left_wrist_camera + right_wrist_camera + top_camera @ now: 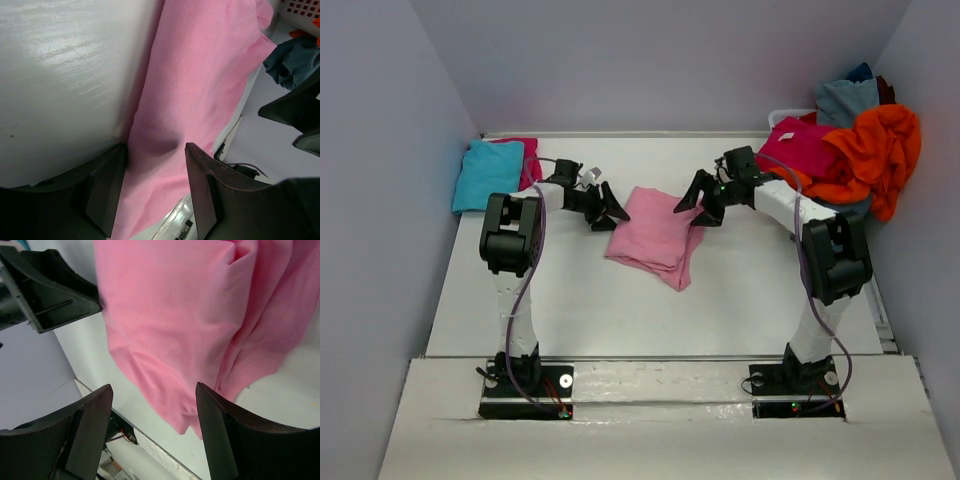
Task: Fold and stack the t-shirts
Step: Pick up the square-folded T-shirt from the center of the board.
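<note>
task's thing: light pink t-shirt (655, 235) lies mid-table, set a little askew, between the two grippers.
fold state: doubled layers show along its near right edge, so it reads as partly folded; how many folds are in it cannot be counted.
left gripper (610, 212): jaws apart, holding nothing; in the left wrist view its fingers (200, 192) stand either side of the shirt's left edge.
right gripper (695, 208): jaws wide apart, holding nothing, over the shirt's far right corner; its fingers (220, 435) frame pink cloth.
contact: cannot tell whether the left fingertips touch the cloth; the right ones hang above it.
stack so far: turquoise t-shirt (488, 172) lies flat at the far left corner of the table (570, 310), with a magenta t-shirt (528, 158) showing at its right edge; judged to be the finished pile.
left to do: a heap at the far right, well apart from the pink one, holds a second magenta t-shirt (802, 148), an orange t-shirt (878, 150) and a grey-blue t-shirt (847, 100), all crumpled.
progress, judged: under halfway; the pink one needs finishing and moving to the stack, then three or more from the heap.
hidden: the heap overlaps itself, so its count is uncertain; a dark scrap at its top is too small to name.
hidden: whether the magenta lies under or beside the turquoise is unclear.
cut off: a white basket (300, 7) shows only as a lattice corner in the left wrist view.
</note>
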You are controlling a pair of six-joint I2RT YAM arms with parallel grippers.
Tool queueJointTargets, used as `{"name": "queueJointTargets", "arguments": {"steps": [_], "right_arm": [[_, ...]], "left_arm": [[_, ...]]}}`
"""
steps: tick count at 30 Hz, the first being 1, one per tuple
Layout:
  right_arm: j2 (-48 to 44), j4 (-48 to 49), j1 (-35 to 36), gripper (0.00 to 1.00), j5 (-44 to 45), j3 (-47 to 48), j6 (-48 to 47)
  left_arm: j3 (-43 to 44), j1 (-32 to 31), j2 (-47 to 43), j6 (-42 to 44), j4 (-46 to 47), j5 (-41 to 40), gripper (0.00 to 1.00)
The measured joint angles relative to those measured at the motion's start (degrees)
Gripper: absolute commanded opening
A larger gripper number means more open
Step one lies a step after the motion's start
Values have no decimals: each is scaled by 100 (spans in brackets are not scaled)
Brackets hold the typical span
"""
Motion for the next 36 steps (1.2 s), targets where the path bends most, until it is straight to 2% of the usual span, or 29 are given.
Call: {"name": "queueJointTargets", "arguments": {"steps": [11, 21, 36], "right_arm": [[-205, -28, 63, 73, -57, 111, -11], [1154, 623, 173, 73, -640, 201, 74], [1082, 1224, 181, 73, -822, -162, 116]], "left_arm": [[0, 2, 61, -81, 46, 162, 64], [0, 2, 107, -131, 109, 249, 64], [221, 7, 245, -7, -179, 295, 65]]}}
